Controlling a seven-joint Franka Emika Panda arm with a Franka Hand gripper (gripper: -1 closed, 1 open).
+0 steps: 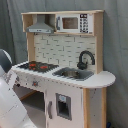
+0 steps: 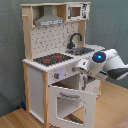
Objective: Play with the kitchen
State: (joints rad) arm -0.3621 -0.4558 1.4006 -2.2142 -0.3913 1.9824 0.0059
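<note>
While the kitchen (image 2: 57, 65) stood against the grey backdrop in both exterior views, it filled the middle of the scene and served as the landmark for everything else. Read from the second exterior view's left, one grey hood (image 2: 49, 20) hung under the top shelf, with the pegboard back below it; one hob (image 2: 52, 59) with red rings lay on the left part of the counter. Beneath the hob, one windowed oven door (image 2: 71, 103) hung swung out sideways, open. Right of the hob sat one sink (image 2: 84, 50) with one black faucet (image 2: 75, 39) arching behind it, and one microwave panel (image 2: 76, 11) sat at the upper right.

At the right front corner of the counter was the one arm's head, with the gripper (image 2: 86, 73) reaching in just under the counter edge, above the open door. Whether its jaws were released or clenched could not be told. In the first exterior view the arm's white body (image 1: 10, 102) rose at the kitchen's left front.

By my judgement the cabinet would be stiff, fairly heavy and not meant to be lifted; only its hinged and turning parts should give. The door looked light and free on its hinges, best taken along its upper rim. The faucet seemed thin enough to pinch, though perhaps slippery.
</note>
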